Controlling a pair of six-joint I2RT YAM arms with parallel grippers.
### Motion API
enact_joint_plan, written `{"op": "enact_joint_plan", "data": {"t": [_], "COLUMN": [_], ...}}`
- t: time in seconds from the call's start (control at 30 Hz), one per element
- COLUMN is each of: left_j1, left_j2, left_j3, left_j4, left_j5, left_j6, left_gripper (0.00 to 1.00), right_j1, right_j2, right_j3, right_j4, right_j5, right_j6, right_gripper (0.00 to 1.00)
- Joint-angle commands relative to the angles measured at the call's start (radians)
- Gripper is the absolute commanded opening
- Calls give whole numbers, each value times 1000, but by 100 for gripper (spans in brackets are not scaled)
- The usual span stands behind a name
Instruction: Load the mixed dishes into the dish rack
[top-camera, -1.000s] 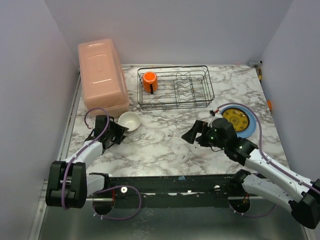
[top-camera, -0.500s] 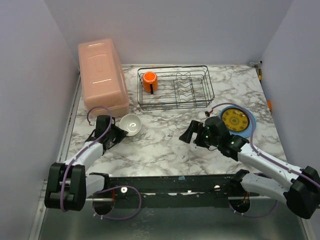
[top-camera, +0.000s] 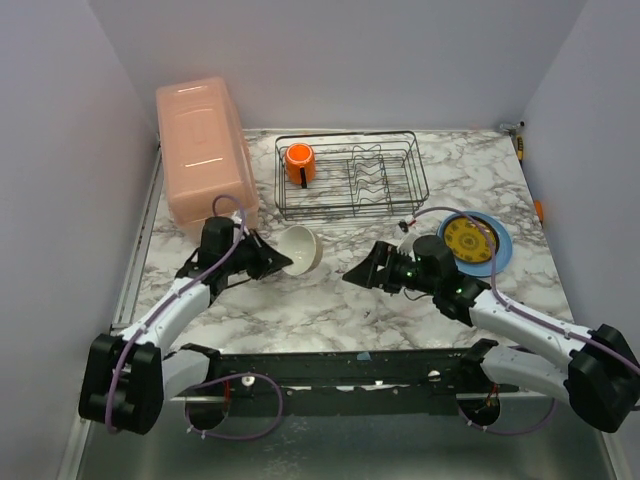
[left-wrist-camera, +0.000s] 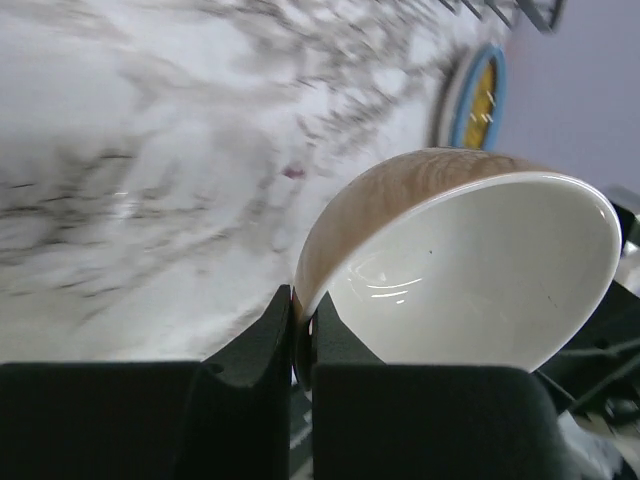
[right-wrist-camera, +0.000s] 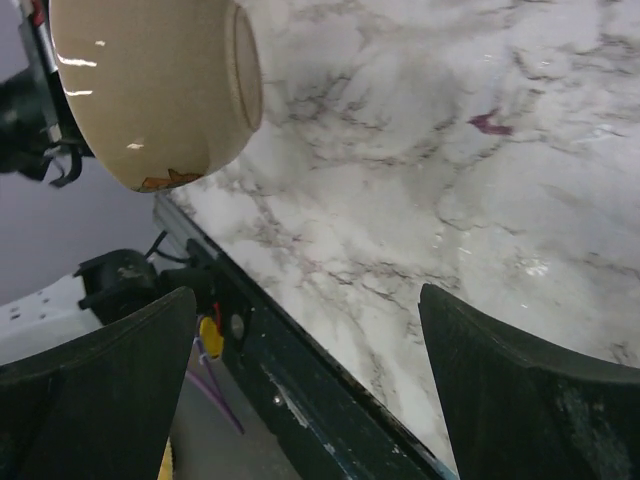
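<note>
My left tool (left-wrist-camera: 303, 330) is clamped on the rim of the small white bowl (left-wrist-camera: 470, 270), one finger inside and one outside. The bowl hangs tipped on its side above the worktop (top-camera: 330, 300), in front of the dish rack (top-camera: 368, 178). My right tool (top-camera: 362, 268) gapes wide and empty, near the bowl.
</note>
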Motion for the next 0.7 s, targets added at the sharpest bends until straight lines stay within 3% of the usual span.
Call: {"op": "enact_joint_plan", "data": {"t": [0.0, 0.1, 0.37, 0.67], "left_j1": [-60, -106, -179, -207], "left_j2": [124, 159, 157, 145], "left_j3": [164, 168, 63, 73], "left_j4": [202, 277, 411, 334], "left_j5": [356, 411, 365, 317], "left_j6": [-7, -61, -136, -80], "left_gripper": [0, 0, 0, 0], "right_j1": [6, 27, 58, 145], "right_j2": [33, 56, 43, 26], "right_j3": [-16, 14, 16, 88], "right_j4": [348, 396, 447, 252], "right_j5": [-228, -233, -168, 63], "right_j6": [46, 53, 87, 21], "right_gripper": [95, 96, 99, 99]}}
